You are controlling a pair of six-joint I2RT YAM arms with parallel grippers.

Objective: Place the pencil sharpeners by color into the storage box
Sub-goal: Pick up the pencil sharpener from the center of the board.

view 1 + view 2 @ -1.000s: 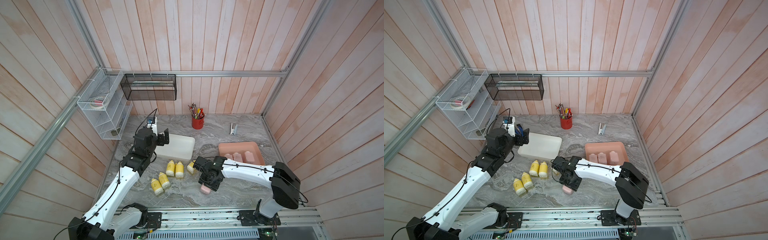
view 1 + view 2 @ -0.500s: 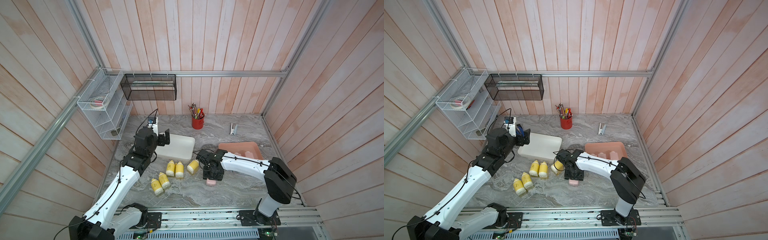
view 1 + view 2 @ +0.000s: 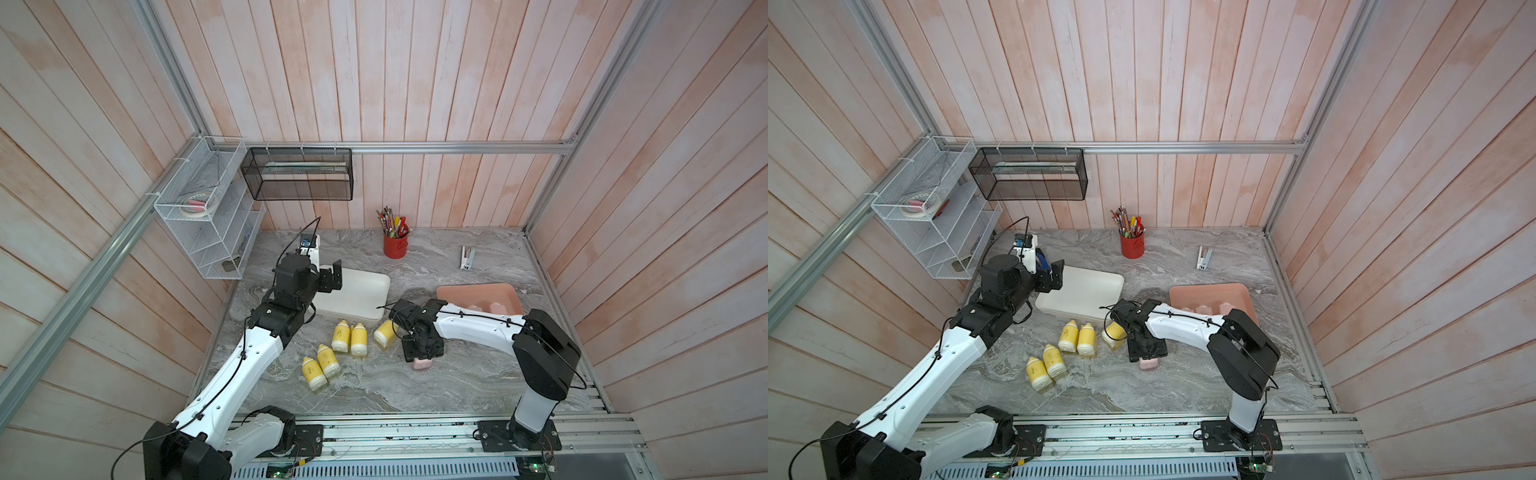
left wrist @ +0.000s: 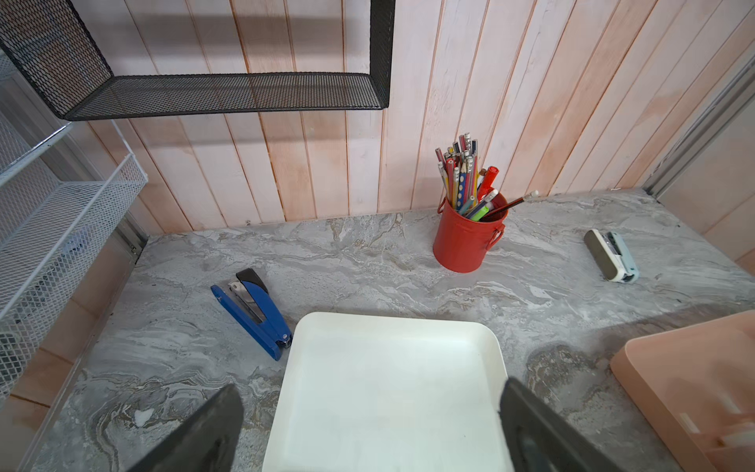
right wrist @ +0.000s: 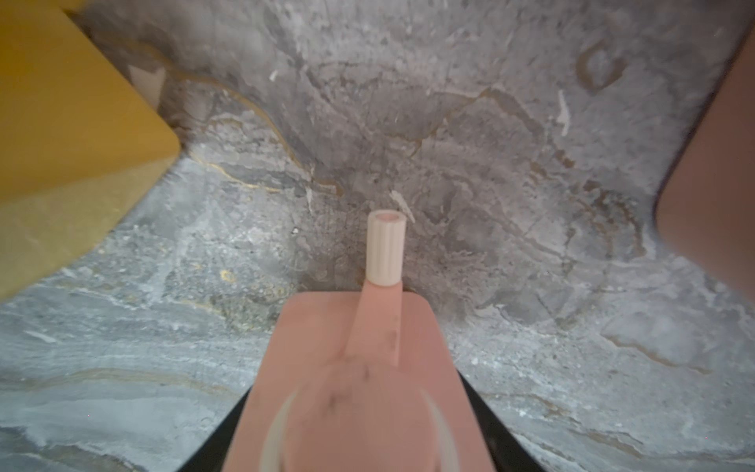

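My right gripper (image 3: 422, 353) points down at the table and is open around a pale pink pencil sharpener (image 3: 422, 364), (image 5: 367, 347). Its cream crank handle (image 5: 386, 249) sticks out past the fingers. Several yellow pencil sharpeners (image 3: 359, 338) lie on the marble just left of it, the nearest (image 3: 385, 334) beside the wrist. The pink storage box (image 3: 473, 287) behind holds three pink sharpeners (image 3: 1202, 308). The white storage box (image 3: 374, 291) holds nothing. My left gripper (image 3: 330, 279), (image 4: 369, 392) hangs open over that box's left end.
A red pencil cup (image 3: 395, 245) stands at the back wall, with a small white stapler (image 3: 466, 257) to its right. A blue stapler (image 4: 253, 314) lies left of the white box. A white wire rack (image 3: 208, 224) and a black mesh shelf (image 3: 299, 174) hang on the walls.
My right gripper has carried the pink sharpener from the table's front back and a little right, towards the boxes. For the last half second it has moved slowly. The left arm is still.
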